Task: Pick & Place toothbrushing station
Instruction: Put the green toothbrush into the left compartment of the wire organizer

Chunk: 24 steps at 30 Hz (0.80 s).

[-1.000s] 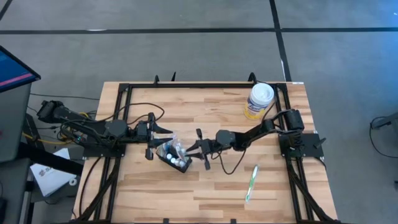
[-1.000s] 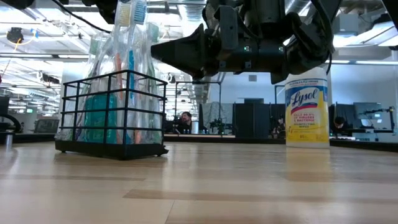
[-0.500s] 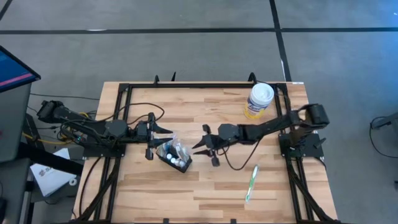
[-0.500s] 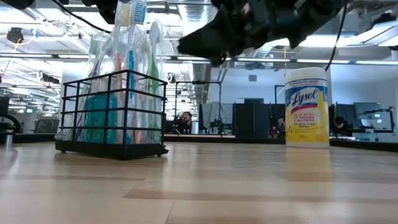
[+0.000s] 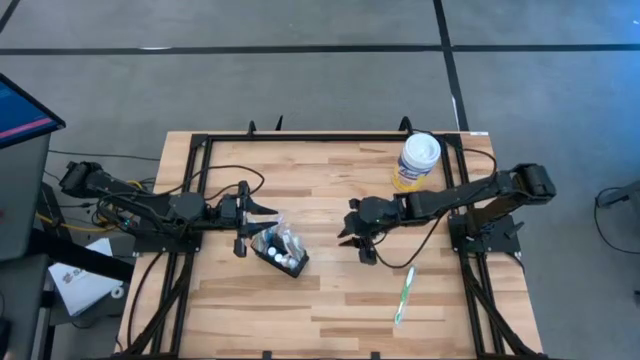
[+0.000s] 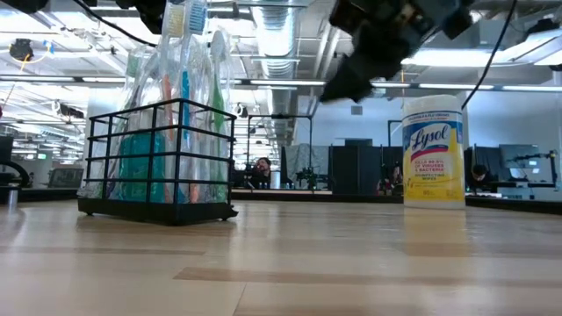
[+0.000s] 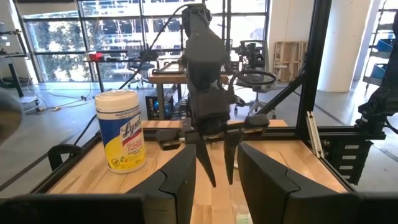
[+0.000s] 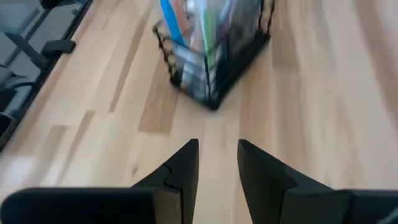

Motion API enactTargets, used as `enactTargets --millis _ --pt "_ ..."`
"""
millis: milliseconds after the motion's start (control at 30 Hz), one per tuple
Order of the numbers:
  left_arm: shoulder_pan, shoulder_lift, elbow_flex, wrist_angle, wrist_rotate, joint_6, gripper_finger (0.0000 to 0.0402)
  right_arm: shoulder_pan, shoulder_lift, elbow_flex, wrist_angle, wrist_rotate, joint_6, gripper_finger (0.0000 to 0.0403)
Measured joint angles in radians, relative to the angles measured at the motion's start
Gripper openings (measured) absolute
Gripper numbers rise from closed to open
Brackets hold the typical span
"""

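Note:
The toothbrushing station (image 5: 281, 249) is a small black wire holder. It stands by its base on the wooden table, left of centre, with several toothbrushes and tubes upright in it. It also shows in the low view (image 6: 158, 162) and the right wrist view (image 8: 214, 53). My left gripper (image 5: 262, 215) is open just beyond the station's far left side and holds nothing. The station does not show in the left wrist view. My right gripper (image 5: 346, 233) is open and empty, raised above the table. It is to the right of the station and points toward it.
A yellow wipes canister with a white lid (image 5: 417, 162) stands at the far right. A green toothbrush (image 5: 404, 294) lies on the table near the right front. Black frame rails (image 5: 190, 200) run along the table's sides. Bare wood lies between the station and my right gripper.
My right gripper has drawn back from the station toward the table's right edge. It has stayed open and empty. The station has stayed where it was.

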Motion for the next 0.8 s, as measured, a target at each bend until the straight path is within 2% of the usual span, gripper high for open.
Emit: enactTargets --millis 200,400,567,800 --pt "0.0 0.0 0.0 0.001 0.0 0.0 0.0112 0.013 -0.003 -0.001 -0.228 -0.018 0.163 0.0102" --pt "0.0 0.0 0.0 0.005 0.0 0.0 0.0112 0.064 -0.003 0.001 -0.371 -0.058 0.267 0.0102" --pt "0.0 0.0 0.0 0.006 0.0 0.0 0.0112 0.121 -0.003 0.001 -0.412 -0.092 0.295 0.0102" --pt "0.0 0.0 0.0 0.007 0.0 0.0 0.0112 0.225 -0.003 0.001 -0.461 -0.091 0.219 0.0098"
